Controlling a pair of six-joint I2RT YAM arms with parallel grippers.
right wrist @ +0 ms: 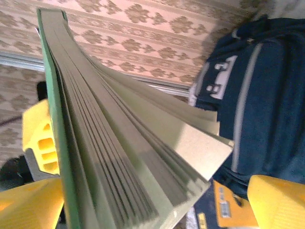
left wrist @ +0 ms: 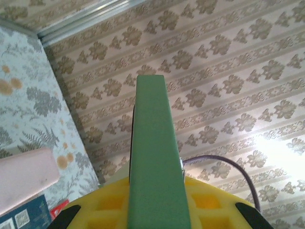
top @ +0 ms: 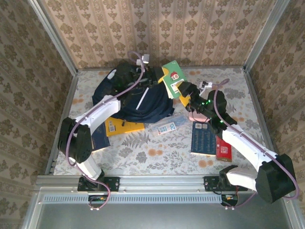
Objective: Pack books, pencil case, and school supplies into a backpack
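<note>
Green book is up in the air at the far side of the table, just right of the backpack, with both grippers on it.

Left gripper is nearly closed, pinching the book by its thin spine edge. Right gripper has its jaws spread wide. The book sits between them with the cover against 1 finger, and the other finger looks clear of the pages, so I read that as not clamped.

Handling, my read:
- Light, thin softcover. The pages are fanning out in the right wrist view, so it will flop and splay if held by 1 corner.
- The cover looks smooth, so it may slide in a light pinch.
- Best hold is across the spine or the closed block near the spine, not the loose page edge.
- The backpack is soft fabric and will sag, so the mouth won't stay put on its own. I can't tell from the top view how far it is open.

Around it:
- The yellow book lies at the backpack's near edge.
- The blue-and-white packet is just right of the yellow book.
- 1 navy book lies near the right arm with the red pack beside it.
- The pink box is partly under the right arm.

In the way: the left arm lies across the backpack's left side, and the 2 grippers are crowded at the book. The fanned pages could catch on the bag's rim.
</note>
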